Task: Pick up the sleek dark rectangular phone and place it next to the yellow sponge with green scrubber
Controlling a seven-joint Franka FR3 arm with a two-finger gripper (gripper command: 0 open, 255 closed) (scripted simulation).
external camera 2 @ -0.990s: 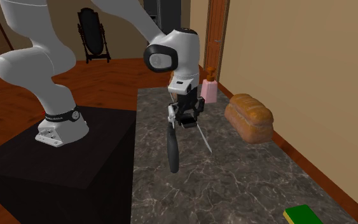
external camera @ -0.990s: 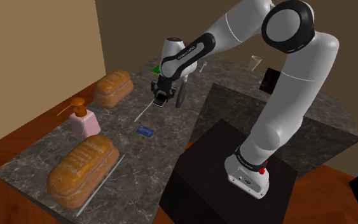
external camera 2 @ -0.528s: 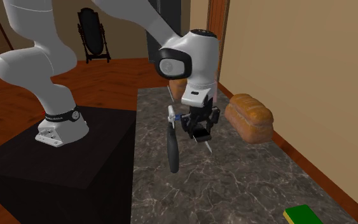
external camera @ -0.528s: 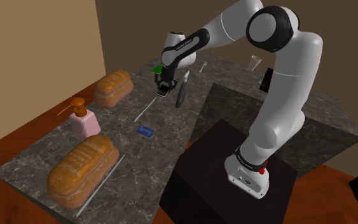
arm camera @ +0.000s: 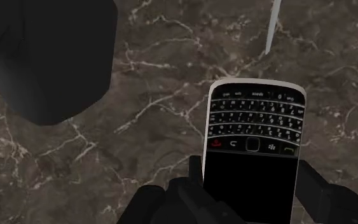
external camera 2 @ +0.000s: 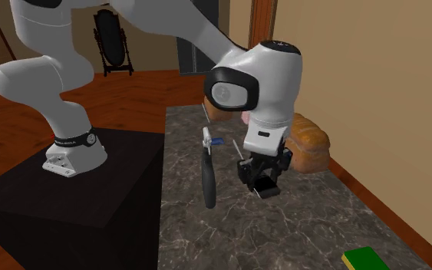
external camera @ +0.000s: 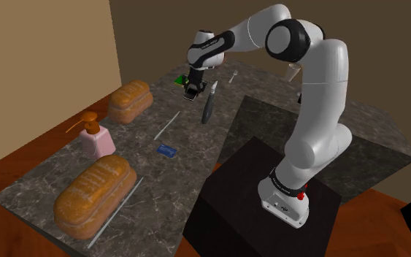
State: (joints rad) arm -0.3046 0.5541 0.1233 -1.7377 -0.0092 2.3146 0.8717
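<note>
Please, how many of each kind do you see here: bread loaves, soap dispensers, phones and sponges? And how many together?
bread loaves: 2
soap dispenser: 1
phone: 1
sponge: 1
Total: 5

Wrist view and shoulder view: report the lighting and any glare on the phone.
Wrist view: the phone is evenly lit, its screen plain black, no glare, keys readable. Shoulder view: soft light, dark counter, the near loaf brighter.
</note>
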